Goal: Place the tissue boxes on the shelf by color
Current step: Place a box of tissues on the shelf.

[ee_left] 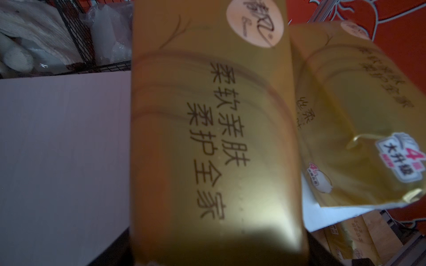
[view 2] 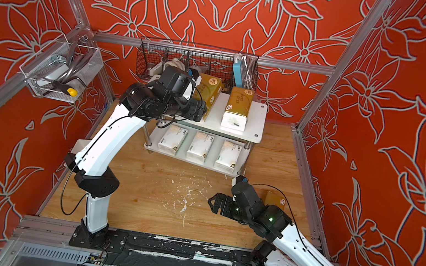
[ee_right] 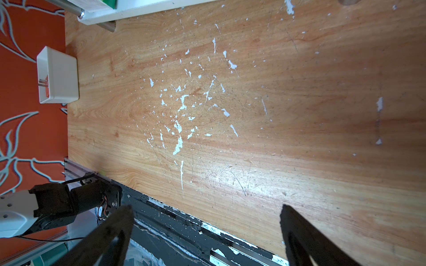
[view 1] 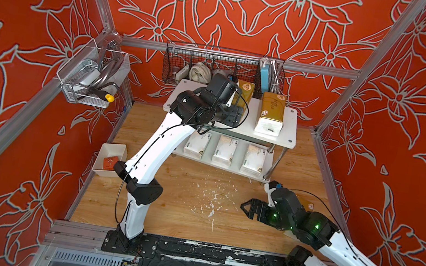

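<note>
The left gripper (view 1: pixel 233 113) sits at the near end of a gold tissue pack (view 1: pixel 245 91) over the upper tier of the shelf (view 1: pixel 292 117). Its fingers are hidden by the wrist in both top views and by the pack in the left wrist view, so I cannot tell whether the jaws are closed on the pack or parted from it. That pack's long axis runs from the shelf's front edge toward the back wall, with its round logo end pointing at the black wire basket (view 1: pixel 217 62) behind.

Just to its right, with a narrow gap between them in a top view, a second gold tissue pack (view 1: pixel 271 111) lies on the same tier. It is nearly parallel, and its white end faces the front.

On the lower tier three white tissue packs (view 1: pixel 225 150) lie side by side, each with its long axis front to back.

The right gripper (ee_right: pixel 206 207) hangs low over the scratched wooden table (view 1: pixel 191 223) in front of the shelf's right leg, its jaws spread wide with nothing between them.

A third gold tissue pack (view 2: pixel 275 200) lies on the table beyond the right wrist, mostly hidden by the arm, so I cannot tell which way it points.

Against the left wall a white tray (view 1: pixel 113 152) holds an orange block (view 1: pixel 110 163).
</note>
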Controlling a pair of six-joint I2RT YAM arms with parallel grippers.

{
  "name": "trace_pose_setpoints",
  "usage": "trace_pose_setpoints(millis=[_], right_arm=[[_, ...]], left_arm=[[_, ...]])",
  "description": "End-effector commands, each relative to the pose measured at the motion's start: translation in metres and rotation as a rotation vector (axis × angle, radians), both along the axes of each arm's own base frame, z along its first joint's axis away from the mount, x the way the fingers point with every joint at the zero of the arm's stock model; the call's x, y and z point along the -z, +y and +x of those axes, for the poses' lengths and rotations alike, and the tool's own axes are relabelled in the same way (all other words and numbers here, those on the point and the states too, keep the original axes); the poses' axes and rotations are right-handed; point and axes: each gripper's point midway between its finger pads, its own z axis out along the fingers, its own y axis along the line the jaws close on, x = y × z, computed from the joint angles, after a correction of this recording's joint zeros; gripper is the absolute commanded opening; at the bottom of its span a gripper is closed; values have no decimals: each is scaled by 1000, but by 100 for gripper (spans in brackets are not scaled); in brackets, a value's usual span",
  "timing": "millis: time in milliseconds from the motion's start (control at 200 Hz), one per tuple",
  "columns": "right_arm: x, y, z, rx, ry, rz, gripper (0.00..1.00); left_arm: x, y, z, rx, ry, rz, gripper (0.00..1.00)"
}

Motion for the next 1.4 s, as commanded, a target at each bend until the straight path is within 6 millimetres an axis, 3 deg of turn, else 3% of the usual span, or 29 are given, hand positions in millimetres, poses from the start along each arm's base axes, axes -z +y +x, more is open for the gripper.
trace_pose_setpoints(millis=[0, 656, 821, 951, 1116, 1391], right_arm=[[8, -7, -4, 16, 20, -18, 99], [7, -12, -6, 27, 16, -25, 99], [6, -12, -5, 27, 12, -26, 99], [4, -11, -4, 25, 9, -28, 99], [-4, -14, -1, 34, -7, -44, 99], [-34, -21, 11, 56, -75, -86, 99]], left_arm=[[1, -3, 8, 4, -15, 3, 78], [9, -4, 27, -75, -21, -27, 78], [10, -4, 24, -73, -14, -34, 87], [5, -5, 22, -66, -22, -51, 99], [-7, -4, 20, -63, -46, -74, 99], [-36, -6, 4, -25, -79, -171, 99]])
